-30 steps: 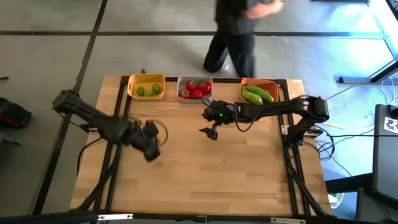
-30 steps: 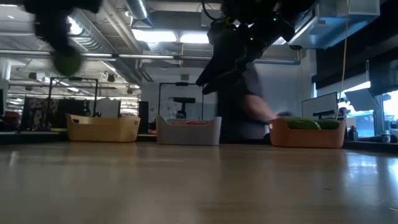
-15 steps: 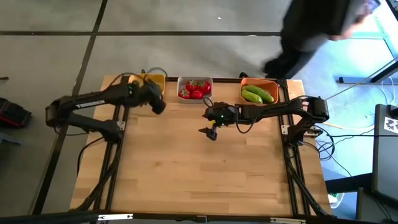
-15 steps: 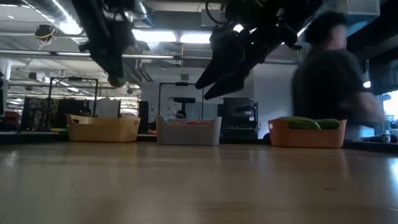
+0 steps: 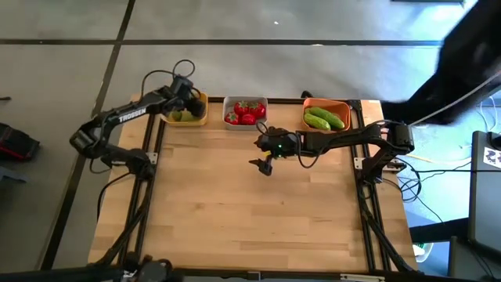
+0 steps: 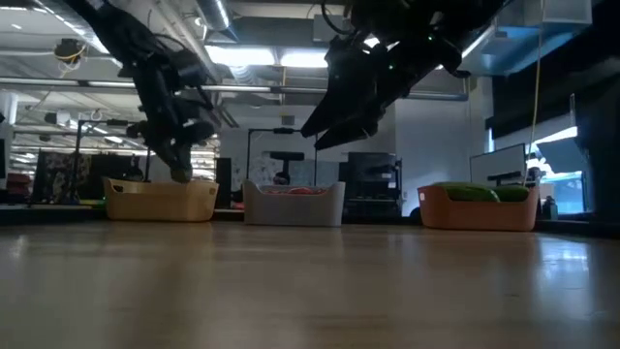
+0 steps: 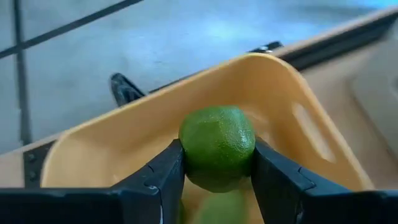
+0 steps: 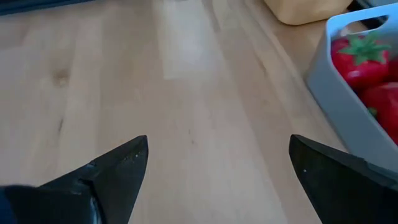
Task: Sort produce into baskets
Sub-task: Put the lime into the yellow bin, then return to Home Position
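My left gripper [image 5: 190, 104] hangs over the yellow basket [image 5: 200, 119] at the table's far left, shut on a round green lime [image 7: 217, 146]. In the left wrist view the basket's yellow wall [image 7: 124, 134] lies right behind the lime, and another lime [image 7: 217, 210] shows blurred below it. The light grey basket [image 5: 228, 103] holds red tomatoes [image 5: 246, 111]. The orange basket [image 5: 344, 106] holds green cucumbers [image 5: 322, 118]. My right gripper [image 5: 262, 164] hovers open above the bare table in front of the grey basket, with nothing between its fingers [image 8: 118, 168]. My left gripper pinches the lime between its two fingers, one pad [image 7: 163, 177] on each of two opposite sides [image 7: 188, 152] of the fruit. The fingers slant downward from the table's left side. The lime is lifted clear, above the inside of the yellow basket.
The three baskets stand in a row along the far edge [image 6: 160, 201] [image 6: 294, 204] [image 6: 478, 206]. The wooden table top [image 5: 235, 219] stretches toward the near edge. A dark-clad person [image 5: 462, 63] is beyond the table's far right corner.
My left gripper has swung from the middle left of the table toward the far edge and turned about, carrying the lime to above the yellow basket. The person behind the table has walked off to the right.
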Tool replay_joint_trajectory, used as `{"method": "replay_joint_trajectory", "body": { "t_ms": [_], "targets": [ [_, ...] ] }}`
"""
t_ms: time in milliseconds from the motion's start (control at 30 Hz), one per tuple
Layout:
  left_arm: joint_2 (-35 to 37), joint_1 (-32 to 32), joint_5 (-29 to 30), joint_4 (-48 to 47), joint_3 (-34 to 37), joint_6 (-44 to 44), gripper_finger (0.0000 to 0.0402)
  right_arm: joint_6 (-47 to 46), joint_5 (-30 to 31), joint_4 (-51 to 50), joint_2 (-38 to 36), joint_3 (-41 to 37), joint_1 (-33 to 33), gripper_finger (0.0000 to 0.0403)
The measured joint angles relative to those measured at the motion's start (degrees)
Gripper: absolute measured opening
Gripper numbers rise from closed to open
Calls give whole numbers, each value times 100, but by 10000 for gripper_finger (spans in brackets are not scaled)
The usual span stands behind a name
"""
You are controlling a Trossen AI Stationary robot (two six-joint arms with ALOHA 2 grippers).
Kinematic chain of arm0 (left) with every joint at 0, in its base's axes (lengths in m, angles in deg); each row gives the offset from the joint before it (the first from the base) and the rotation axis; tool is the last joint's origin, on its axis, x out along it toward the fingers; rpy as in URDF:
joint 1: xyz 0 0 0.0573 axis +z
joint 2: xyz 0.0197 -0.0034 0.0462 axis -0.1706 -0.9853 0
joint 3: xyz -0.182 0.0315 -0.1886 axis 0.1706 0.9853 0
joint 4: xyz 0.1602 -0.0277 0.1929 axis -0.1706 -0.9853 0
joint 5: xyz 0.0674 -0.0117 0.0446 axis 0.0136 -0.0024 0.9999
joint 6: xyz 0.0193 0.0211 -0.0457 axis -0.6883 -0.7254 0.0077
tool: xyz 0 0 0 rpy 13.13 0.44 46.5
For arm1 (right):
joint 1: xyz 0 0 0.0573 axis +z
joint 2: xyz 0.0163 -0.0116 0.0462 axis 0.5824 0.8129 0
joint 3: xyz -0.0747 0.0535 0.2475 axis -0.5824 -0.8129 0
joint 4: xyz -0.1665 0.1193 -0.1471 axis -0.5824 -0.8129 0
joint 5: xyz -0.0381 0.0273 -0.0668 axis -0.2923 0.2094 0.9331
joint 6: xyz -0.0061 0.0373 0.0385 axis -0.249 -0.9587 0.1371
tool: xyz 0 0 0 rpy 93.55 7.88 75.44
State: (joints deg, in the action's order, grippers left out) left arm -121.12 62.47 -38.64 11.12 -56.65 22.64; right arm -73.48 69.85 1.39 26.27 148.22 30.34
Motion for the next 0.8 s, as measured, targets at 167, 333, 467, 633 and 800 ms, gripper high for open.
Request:
{"method": "replay_joint_trajectory", "body": {
  "t_ms": [167,333,467,633,800],
  "targets": [
    [-374,180,272,367,0,-99,182,93,176,-14,0,0,0,379],
    [-362,182,346,332,-15,-124,241,112,183,-37,0,0,0,379],
    [-38,3,321,101,-164,-158,267,113,183,-42,0,0,0,379],
    [561,-667,-724,-234,-183,-80,244,105,77,-367,-200,39,128,370],
    [1219,-1994,-1657,394,311,-196,149,44,190,-1078,-826,76,433,304]
  ]
}}
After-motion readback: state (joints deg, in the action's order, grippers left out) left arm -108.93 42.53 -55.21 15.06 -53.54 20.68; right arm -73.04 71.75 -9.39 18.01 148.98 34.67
